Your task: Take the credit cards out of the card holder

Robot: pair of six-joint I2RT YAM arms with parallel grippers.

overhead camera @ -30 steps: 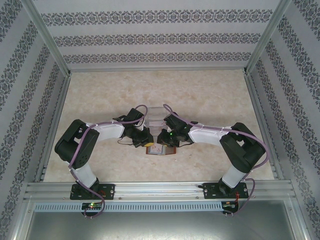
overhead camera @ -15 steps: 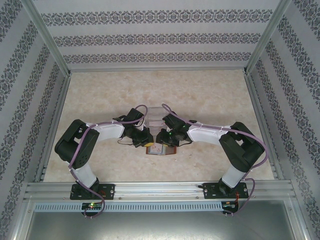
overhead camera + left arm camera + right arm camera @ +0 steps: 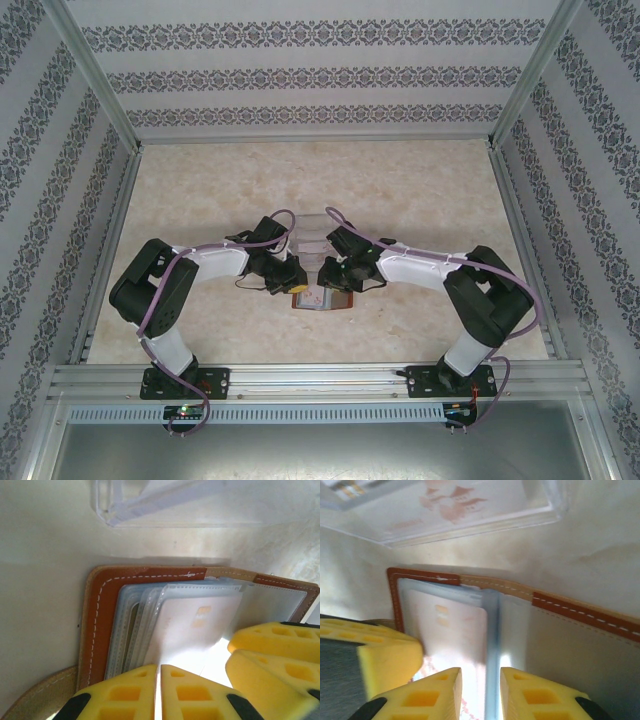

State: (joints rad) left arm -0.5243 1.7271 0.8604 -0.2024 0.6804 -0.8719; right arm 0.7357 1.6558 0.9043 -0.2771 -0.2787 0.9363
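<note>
Marbled beige table: left gripper jaws pressed together at the open card holder; right gripper jaws slightly apart, straddling a blue pocket edge beside a credit card.

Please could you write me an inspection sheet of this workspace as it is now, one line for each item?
Surface: beige marbled table, no stains seen.
Job's things: card holder lies open; a pale credit card is tucked inside.
Clutter: clear tray just beyond the holder.
Grippers: left gripper shut at the holder's left side; right gripper open, astride a pocket leaf.
Cables: purple cables along both arms, no snag seen.
Surroundings: patterned walls, aluminium frame.
</note>
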